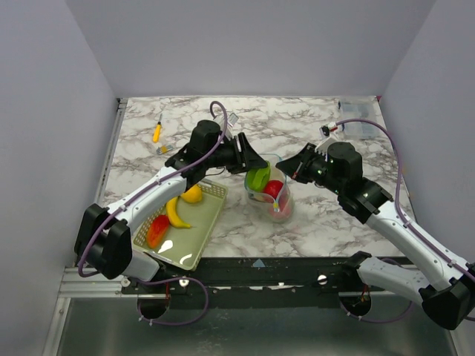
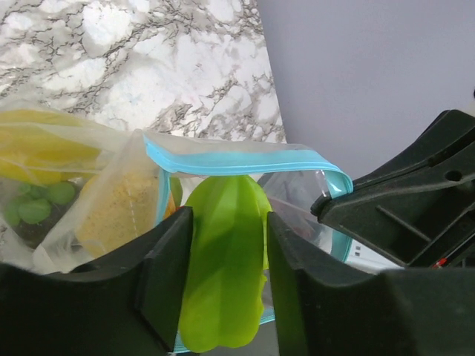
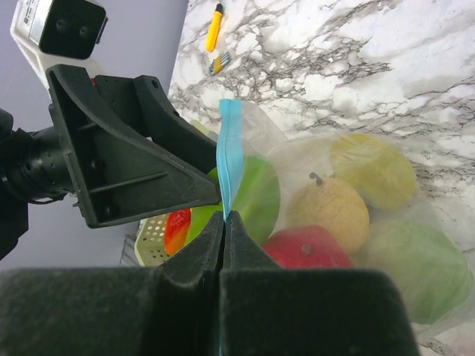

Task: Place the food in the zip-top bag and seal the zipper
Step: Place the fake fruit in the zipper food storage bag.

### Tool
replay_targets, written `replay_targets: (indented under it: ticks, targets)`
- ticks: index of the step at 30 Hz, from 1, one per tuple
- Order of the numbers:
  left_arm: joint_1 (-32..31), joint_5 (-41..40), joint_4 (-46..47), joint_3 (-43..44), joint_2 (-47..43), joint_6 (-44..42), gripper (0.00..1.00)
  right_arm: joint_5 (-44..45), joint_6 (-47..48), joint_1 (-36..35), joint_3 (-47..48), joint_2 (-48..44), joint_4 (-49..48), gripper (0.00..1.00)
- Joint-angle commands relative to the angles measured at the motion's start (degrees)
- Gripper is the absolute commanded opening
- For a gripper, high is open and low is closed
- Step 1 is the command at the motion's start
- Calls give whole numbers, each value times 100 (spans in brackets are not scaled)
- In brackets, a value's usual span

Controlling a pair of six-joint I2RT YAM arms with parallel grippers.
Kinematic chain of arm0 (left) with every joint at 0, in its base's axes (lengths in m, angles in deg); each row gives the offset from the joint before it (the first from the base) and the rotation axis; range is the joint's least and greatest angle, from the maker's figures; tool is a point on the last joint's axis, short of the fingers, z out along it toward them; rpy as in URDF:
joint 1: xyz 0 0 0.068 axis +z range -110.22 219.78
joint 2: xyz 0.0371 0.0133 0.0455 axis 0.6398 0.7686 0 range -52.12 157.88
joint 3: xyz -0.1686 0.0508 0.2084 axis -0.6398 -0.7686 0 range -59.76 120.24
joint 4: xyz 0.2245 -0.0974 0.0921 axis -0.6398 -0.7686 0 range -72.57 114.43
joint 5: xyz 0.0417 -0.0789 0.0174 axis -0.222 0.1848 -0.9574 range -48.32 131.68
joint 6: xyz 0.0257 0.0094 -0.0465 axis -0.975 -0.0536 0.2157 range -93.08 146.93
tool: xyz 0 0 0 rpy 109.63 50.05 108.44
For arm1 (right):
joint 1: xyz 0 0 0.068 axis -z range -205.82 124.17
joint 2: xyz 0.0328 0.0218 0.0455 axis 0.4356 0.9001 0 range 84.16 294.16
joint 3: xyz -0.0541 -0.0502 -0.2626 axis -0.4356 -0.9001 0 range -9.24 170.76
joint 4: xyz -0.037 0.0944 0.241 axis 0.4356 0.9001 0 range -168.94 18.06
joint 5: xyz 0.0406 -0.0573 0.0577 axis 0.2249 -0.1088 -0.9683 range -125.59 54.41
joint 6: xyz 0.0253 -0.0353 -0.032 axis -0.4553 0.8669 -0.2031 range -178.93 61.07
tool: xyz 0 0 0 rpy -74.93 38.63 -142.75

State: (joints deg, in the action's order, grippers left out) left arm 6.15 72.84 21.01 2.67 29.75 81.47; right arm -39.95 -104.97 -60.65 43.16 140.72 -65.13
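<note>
Three fruits [image 1: 177, 213] in basket [image 1: 213, 213] near bag [image 1: 280, 210]

Lab test booth: plain grey walls [image 1: 245, 44], marble-print table [image 1: 297, 126].

Left claw [image 2: 226, 271] clamped around the green food [image 2: 223, 222]; right claw [image 3: 224, 226] pinched flat on the zipper [image 3: 229, 148].

Table [image 1: 326, 222]: white marble, grey-black veining. Basket [image 1: 200, 230], near left: pale green mesh. Bag [image 3: 304, 152]: clear; zipper [image 2: 237, 157] light blue. Toy fruit [image 2: 223, 274] at bag mouth: bright green, glossy.
</note>
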Motion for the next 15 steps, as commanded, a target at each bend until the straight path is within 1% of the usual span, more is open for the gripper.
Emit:
replay_targets:
  ticks: [1,3,6,11,15]
  targets:
    - [-65,-344,-75,244,-40,-195,67,58,-9,-41,66,-65,-5,1]
    - [-61,-347,-214,319,-44,-321,73,49,-10,-41,57,-48,-17,1]
    - [-74,-411,-470,417,-117,-566,75,56,-6,-42,60,-39,-19,1]
    - [-74,-643,-915,454,-433,-987,75,91,3,-38,51,-61,8,1]
    - [-65,-1090,-1382,418,-829,-1440,69,102,17,-42,64,-73,17,1]
